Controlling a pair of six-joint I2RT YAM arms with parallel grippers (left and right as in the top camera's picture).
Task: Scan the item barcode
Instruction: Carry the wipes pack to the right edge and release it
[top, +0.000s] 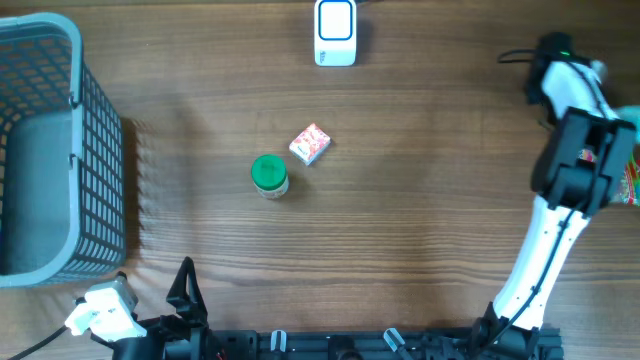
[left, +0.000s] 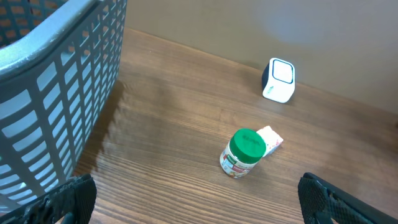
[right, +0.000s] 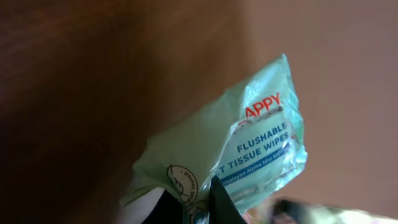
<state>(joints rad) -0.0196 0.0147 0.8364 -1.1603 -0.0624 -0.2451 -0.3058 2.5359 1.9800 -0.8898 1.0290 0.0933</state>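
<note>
Glossy plastic wipes pack (right: 249, 149) (crinkled), matt wooden table (top: 420, 200).

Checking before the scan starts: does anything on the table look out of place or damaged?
Nothing looks spilled or broken. One oddity: the right gripper, far right and well away from the scanner, pinches the wipes pack by one end, creasing it. The jar and small packet sit mid-table.
</note>
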